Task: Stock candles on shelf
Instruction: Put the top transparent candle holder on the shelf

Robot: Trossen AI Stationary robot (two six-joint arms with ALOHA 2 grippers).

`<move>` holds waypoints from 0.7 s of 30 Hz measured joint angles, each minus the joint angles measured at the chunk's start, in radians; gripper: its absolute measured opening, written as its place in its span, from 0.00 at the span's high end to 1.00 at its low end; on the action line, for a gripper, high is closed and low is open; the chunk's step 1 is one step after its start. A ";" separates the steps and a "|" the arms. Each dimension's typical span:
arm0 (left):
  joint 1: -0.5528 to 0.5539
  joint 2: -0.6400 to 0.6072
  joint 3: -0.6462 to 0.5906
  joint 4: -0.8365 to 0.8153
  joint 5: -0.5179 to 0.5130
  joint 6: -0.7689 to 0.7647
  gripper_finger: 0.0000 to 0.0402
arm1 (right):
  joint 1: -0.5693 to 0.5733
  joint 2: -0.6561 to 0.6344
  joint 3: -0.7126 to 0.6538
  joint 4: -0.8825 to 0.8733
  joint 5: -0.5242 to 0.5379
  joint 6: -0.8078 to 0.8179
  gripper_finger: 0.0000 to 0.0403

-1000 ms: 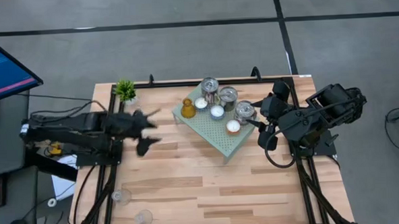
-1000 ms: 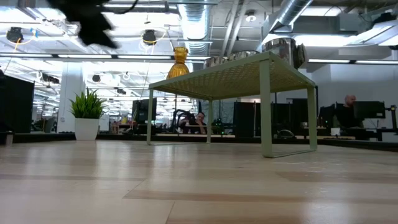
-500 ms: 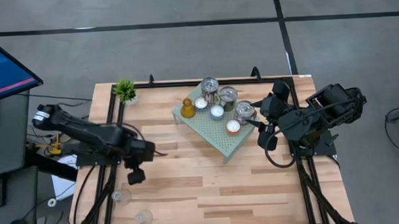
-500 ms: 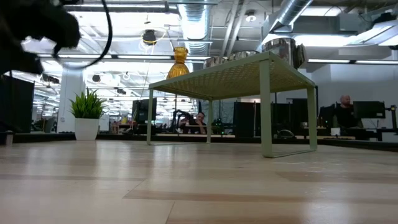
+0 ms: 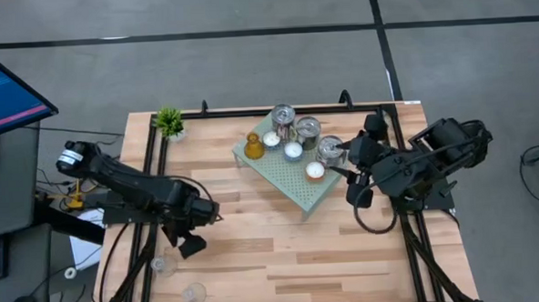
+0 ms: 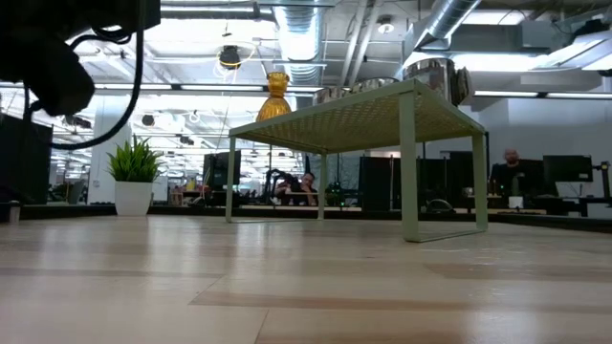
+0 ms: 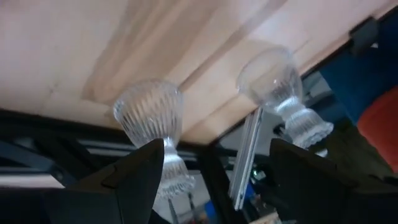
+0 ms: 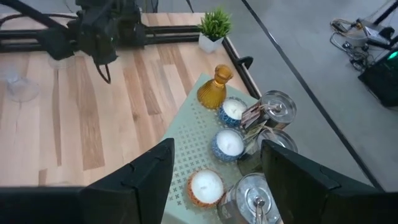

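The left claw (image 5: 190,245) has swung away from the shelf (image 5: 293,173) and now hangs spread wide near two clear glass holders (image 7: 149,118) at the counter (image 5: 256,261) edge. The shelf carries silver tins, white candles (image 8: 230,143) and an amber glass (image 5: 253,146). The right claw (image 5: 350,166) waits half-open beside the shelf.

No legible text — no labels, signs
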 joint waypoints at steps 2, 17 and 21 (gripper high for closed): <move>-0.016 0.011 0.000 -0.001 0.025 -0.004 0.27 | 0.006 0.007 -0.002 0.000 -0.014 -0.015 0.43; -0.108 0.014 -0.096 -0.005 0.153 0.072 0.27 | 0.025 0.025 -0.002 0.000 -0.048 -0.066 0.43; -0.108 0.014 -0.119 -0.001 0.188 0.073 0.27 | 0.024 0.025 -0.002 -0.001 -0.048 -0.066 0.43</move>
